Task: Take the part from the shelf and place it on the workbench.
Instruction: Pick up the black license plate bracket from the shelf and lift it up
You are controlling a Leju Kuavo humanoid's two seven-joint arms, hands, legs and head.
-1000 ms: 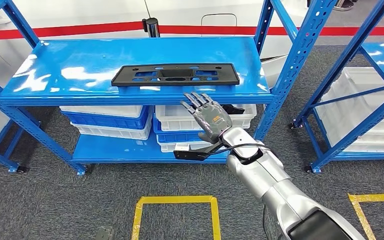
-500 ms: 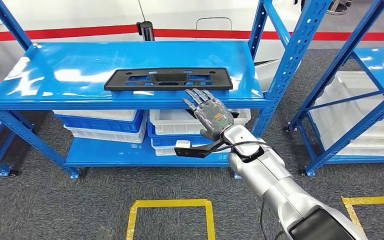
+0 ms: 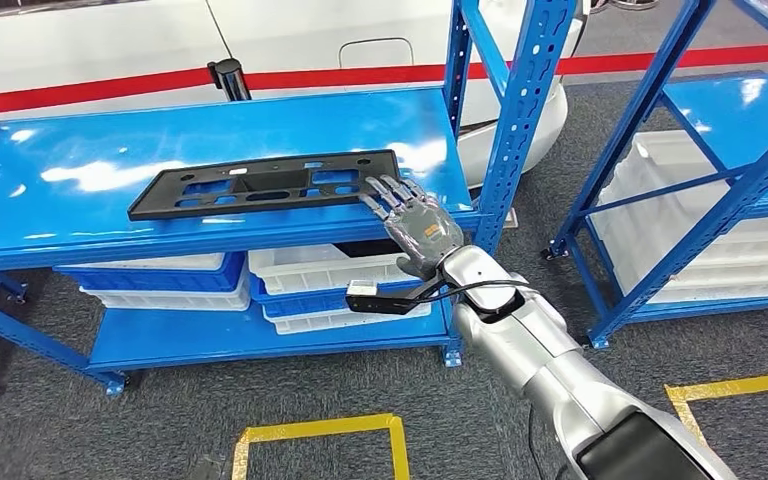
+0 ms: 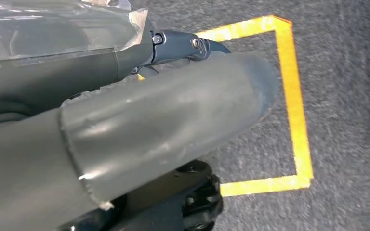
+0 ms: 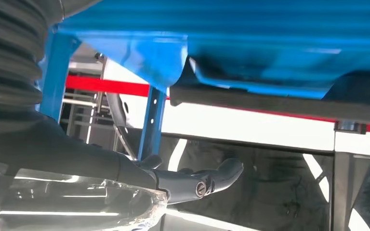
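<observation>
A long flat black part [image 3: 260,185] with cut-outs lies on the top deck of the blue shelf [image 3: 80,165], near its front edge. My right hand [image 3: 415,225] is stretched toward the part's right end with its fingers spread and nothing in it. Its fingertips [image 3: 380,192] are at that end, right at the shelf's front edge; I cannot tell if they touch it. In the right wrist view a dark finger [image 5: 221,171] points toward the glossy blue deck and a dark bar [image 5: 270,103] that looks like the part's edge. My left hand [image 4: 173,110] hangs over the carpet, holding nothing.
White and blue bins [image 3: 320,275] are stacked under the deck. A blue upright post [image 3: 520,110] stands just right of my hand. A second blue rack [image 3: 720,130] with white bins [image 3: 680,230] is at the right. Yellow tape squares [image 3: 320,430] mark the grey carpet.
The camera has swung, so the whole shelf sits further left in view. My right hand is still near the part's right end.
</observation>
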